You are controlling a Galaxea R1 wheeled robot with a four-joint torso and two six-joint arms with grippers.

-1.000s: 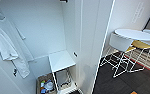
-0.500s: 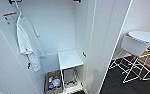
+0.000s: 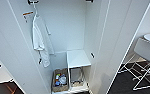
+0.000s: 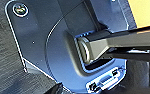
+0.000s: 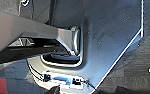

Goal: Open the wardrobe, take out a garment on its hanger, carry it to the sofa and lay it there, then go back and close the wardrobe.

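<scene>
While the wardrobe (image 3: 98, 37) stands open before me, a white shirt (image 3: 39, 40) hangs inside near its left wall; I cannot see the red jacket. I judge I should square up before reaching. The right claw is spread; whether the left one is, I cannot tell.

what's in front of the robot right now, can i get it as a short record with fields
wardrobe: open, white doors swung wide, inside on show
hanging: one white garment on a hanger at the rail's left end
low shelf: white box shelf at the bottom right of the inside
floor of wardrobe: basket with small items, beside an open compartment under the shelf
right of wardrobe: white chair with wire legs on dark floor
</scene>
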